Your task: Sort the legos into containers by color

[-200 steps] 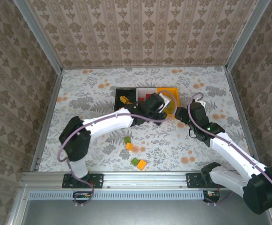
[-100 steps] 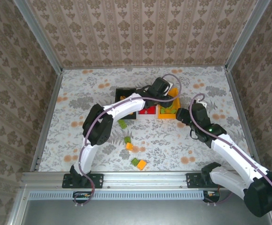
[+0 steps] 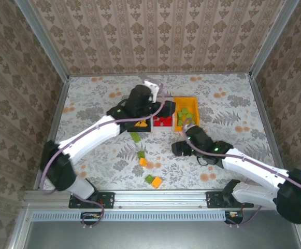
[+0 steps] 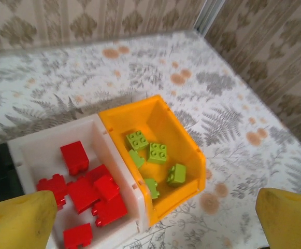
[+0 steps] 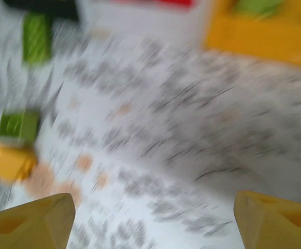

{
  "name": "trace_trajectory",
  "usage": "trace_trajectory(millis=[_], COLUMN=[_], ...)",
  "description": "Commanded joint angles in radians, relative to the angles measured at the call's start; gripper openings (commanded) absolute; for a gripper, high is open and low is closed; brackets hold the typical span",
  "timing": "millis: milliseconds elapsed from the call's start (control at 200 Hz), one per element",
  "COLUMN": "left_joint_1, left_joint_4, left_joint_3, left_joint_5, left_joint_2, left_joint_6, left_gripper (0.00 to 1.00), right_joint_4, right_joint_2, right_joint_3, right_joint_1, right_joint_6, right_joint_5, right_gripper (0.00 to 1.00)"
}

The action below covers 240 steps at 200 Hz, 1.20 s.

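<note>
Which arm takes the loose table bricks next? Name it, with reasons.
Probably right: the right gripper is open near the loose green and orange-yellow plastic bricks; the left gripper is open above the joined plastic bins.

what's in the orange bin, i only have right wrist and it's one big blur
Observer: Five green legos lie in the orange-yellow bin, per the left wrist view.
Operator: and the white one next to it
Observer: The white bin holds red legos.
Operator: how many loose ones
Observer: Five on the table in the top view: three loose green legos and two loose orange-yellow legos, all left of the right gripper.
</note>
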Motion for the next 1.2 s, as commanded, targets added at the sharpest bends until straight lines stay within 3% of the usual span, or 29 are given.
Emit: trace_trajectory(millis=[0,35,100,170,350,675,845,1050,1195], left_joint_1=[0.0,0.002,0.008,0.023,0.061,0.098,0.111,0.118,0.12], left_joint_4=[-0.027,-0.042,-0.084,-0.116,-0.179,-0.238,-0.247,-0.256,-0.255], left_joint_3=[-0.142,-0.183,-0.244,-0.299,-0.389,-0.434,-0.447,-0.456,-0.467], left_joint_5=[-0.086,-0.105,-0.149,-0.168,-0.182,-0.217,-0.217,-0.209,-0.211], left_joint_2=[-0.144,-0.196,-0.293,-0.389,-0.54,-0.614,-0.631,-0.644,-0.651], left_joint_6=[-0.046,-0.05,-0.068,-0.083,-0.119,-0.128,-0.125,-0.12,-0.121], left_gripper=[1.0,1.0,1.0,1.0,1.0,1.0,1.0,1.0,1.0], right_joint_4=[-0.086,-0.102,-0.115,-0.136,-0.141,-0.173,-0.167,-0.154,-0.15], right_joint_2=[0.077,0.104,0.144,0.188,0.267,0.474,0.526,0.538,0.484], right_joint_3=[0.06,0.073,0.094,0.124,0.177,0.266,0.289,0.27,0.234], right_joint_1=[0.125,0.173,0.252,0.33,0.443,0.497,0.49,0.46,0.407], right_joint_6=[-0.082,-0.093,-0.106,-0.12,-0.164,-0.2,-0.193,-0.179,-0.158], right_joint_5=[-0.042,-0.037,-0.035,-0.027,-0.053,0.043,0.085,0.092,0.132], right_gripper=[0.82,0.83,0.95,0.99,1.0,0.93,0.81,0.5,0.38])
